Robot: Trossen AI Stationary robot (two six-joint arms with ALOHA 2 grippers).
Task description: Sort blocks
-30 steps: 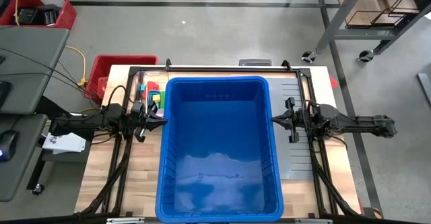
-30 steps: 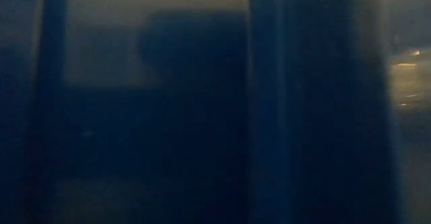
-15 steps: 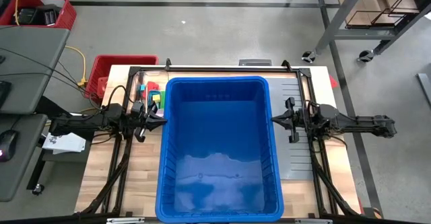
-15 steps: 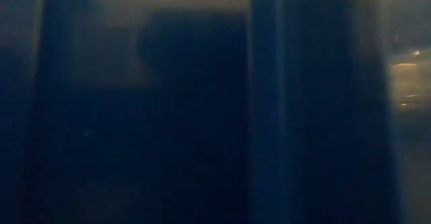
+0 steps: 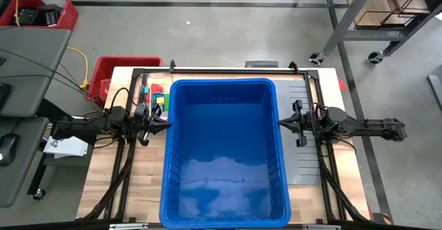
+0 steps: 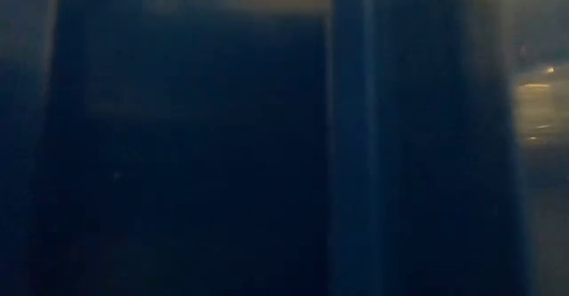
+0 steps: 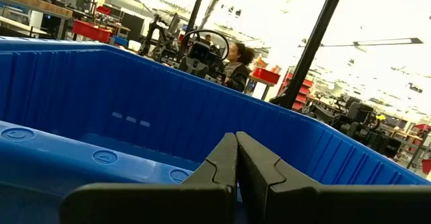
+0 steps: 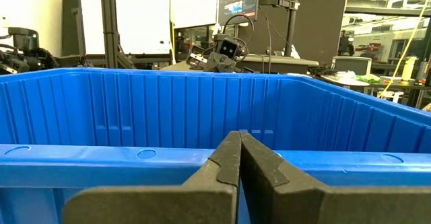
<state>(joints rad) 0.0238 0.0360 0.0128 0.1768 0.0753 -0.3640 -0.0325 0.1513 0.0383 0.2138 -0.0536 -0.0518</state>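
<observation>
A large blue bin [image 5: 224, 154] stands in the middle of the table and looks hollow and bare inside. A few small coloured blocks [image 5: 157, 96] lie in a cluster on the table just outside the bin's far left corner. My left gripper [image 5: 166, 125] hovers shut beside the bin's left wall, pointing level at it; the left wrist view shows its fingers [image 7: 236, 158] pressed together with nothing between them. My right gripper [image 5: 282, 123] hovers shut beside the bin's right wall, its fingers [image 8: 240, 155] closed and bare. The low view is filled by the bin's dark wall [image 6: 267, 154].
A grey ribbed panel [image 5: 304, 140] lies on the table to the right of the bin, under my right arm. A black frame [image 5: 228, 71] runs around the work area. A red crate [image 5: 117, 71] stands beyond the far left corner. A person [image 7: 237, 66] sits off to the right, beyond my right arm.
</observation>
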